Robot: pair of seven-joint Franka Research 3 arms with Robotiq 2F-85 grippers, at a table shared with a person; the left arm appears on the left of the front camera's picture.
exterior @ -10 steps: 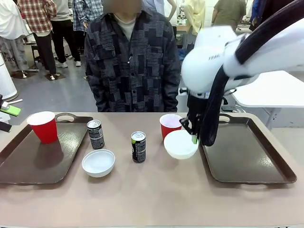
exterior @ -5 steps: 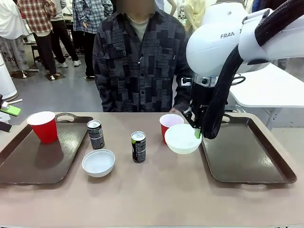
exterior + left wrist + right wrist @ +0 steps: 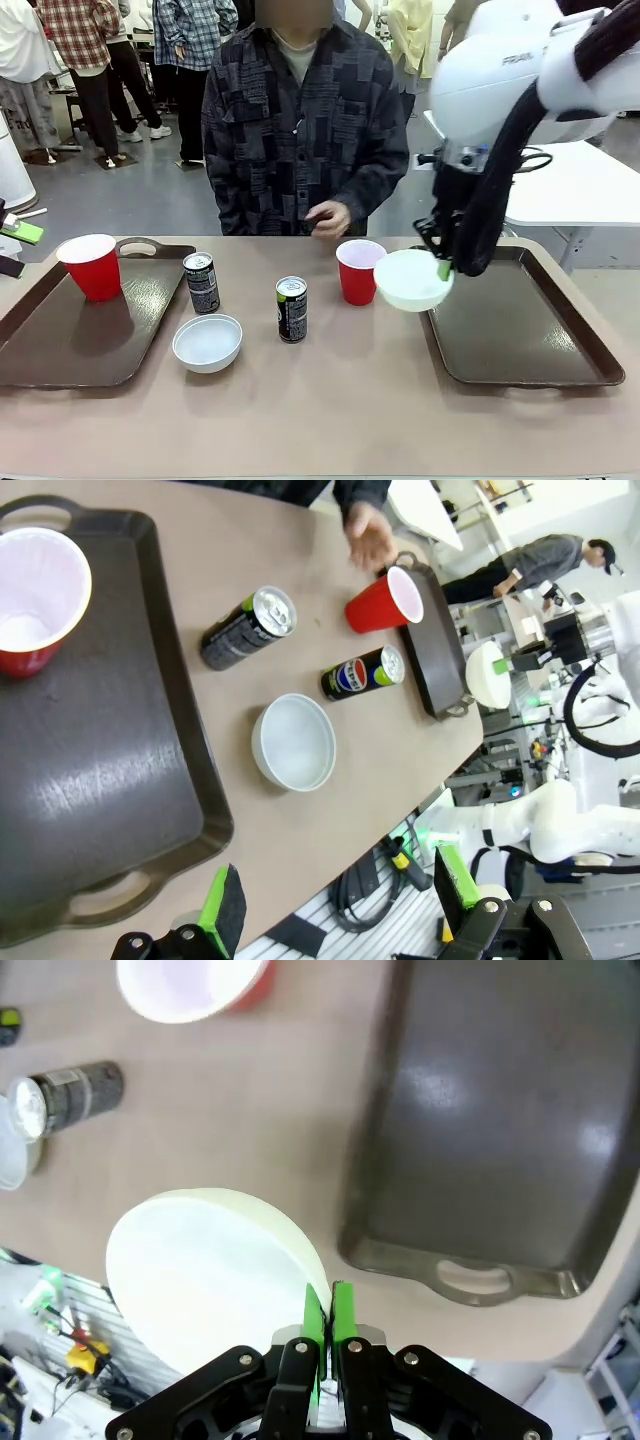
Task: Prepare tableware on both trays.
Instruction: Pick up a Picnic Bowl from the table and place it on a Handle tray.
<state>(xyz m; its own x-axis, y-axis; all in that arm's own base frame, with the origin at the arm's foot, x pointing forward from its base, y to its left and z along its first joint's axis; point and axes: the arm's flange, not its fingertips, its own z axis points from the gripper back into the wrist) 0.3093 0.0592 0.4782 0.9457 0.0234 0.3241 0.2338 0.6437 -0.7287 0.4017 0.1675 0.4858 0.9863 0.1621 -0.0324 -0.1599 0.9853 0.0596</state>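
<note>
The right arm's fingers (image 3: 314,1325) clench the rim of a white bowl (image 3: 413,280), holding it raised over the desk (image 3: 330,400) at the right tray (image 3: 520,330)'s inner rim, probably to set it inside. The left arm's fingers (image 3: 220,910) hang released, empty.

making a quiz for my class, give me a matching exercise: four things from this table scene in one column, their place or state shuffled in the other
Column one:
1. red plastic cup farthest left
2. left small round white bowl
3. right small round white bowl
4. left gripper

Column two:
A. pinched at its rim by the shut right gripper
B. open, holding nothing
C. standing on the dark brown left tray
D. resting on the beige tabletop

Pairs: 1-C, 2-D, 3-A, 4-B
</note>
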